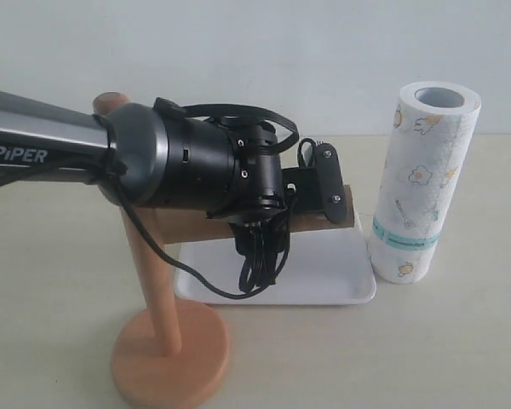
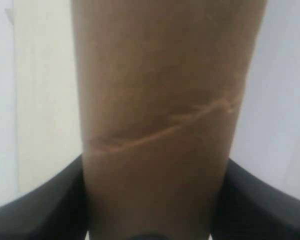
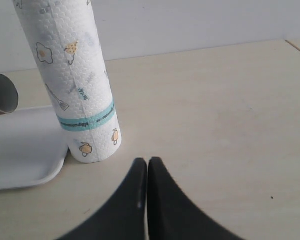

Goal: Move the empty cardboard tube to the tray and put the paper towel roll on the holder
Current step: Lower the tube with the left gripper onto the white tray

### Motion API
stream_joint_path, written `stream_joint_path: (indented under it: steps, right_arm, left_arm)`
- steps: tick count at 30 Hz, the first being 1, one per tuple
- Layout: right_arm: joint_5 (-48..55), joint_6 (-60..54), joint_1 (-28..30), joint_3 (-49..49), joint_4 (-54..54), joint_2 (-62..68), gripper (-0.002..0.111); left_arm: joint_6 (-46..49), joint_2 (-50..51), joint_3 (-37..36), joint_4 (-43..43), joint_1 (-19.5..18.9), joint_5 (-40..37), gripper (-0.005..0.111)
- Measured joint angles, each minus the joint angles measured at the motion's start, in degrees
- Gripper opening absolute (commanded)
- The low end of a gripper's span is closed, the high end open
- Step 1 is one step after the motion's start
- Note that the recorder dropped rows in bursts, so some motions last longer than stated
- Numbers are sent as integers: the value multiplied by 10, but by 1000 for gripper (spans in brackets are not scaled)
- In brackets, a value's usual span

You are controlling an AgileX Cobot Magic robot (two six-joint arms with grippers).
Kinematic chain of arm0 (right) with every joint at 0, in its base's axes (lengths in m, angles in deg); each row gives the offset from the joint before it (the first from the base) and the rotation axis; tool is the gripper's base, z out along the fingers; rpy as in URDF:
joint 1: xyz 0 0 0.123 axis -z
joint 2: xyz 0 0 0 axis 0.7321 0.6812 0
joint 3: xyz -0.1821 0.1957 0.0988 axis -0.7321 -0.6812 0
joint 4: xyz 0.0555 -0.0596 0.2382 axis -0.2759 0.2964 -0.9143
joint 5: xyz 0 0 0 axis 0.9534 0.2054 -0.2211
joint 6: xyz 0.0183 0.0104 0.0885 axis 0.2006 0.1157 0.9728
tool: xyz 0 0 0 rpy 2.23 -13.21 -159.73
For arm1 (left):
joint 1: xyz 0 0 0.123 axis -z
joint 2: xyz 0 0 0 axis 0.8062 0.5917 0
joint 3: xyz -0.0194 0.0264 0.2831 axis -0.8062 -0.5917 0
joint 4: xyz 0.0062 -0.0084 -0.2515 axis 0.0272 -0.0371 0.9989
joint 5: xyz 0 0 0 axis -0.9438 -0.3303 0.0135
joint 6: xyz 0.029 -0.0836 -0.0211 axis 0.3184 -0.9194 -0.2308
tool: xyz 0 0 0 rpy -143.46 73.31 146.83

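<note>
The empty cardboard tube [image 1: 187, 227] lies level, held over the far side of the white tray [image 1: 324, 274]. My left gripper [image 1: 328, 186] is shut on it, and the tube [image 2: 160, 100] fills the left wrist view between the dark fingers [image 2: 35, 205]. Its open grey end [image 3: 2, 93] shows beside the tray [image 3: 20, 150]. The paper towel roll [image 1: 422, 179] stands upright on the table, touching the tray's right edge. The wooden holder [image 1: 153, 281] stands at the front left, its post bare. My right gripper [image 3: 147, 162] is shut and empty, well above the table near the roll [image 3: 77, 80].
The left arm's dark body [image 1: 179, 166] and a loop of black cable [image 1: 260, 264] hang over the tray's left part and hide much of the tube. The holder's round base [image 1: 170, 356] sits close to the tray's front left corner. Bare table [image 3: 215, 110] spreads right of the roll.
</note>
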Motion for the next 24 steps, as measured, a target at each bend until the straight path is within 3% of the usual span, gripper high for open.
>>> stream_joint_path:
  steps: [13,24]
  right_arm:
    - [0,0,0,0,0,0,0]
    - [0,0,0,0,0,0,0]
  left_arm:
    - [5,7,16,4,7,9,4]
    - [1,77,68,6,7,1,4]
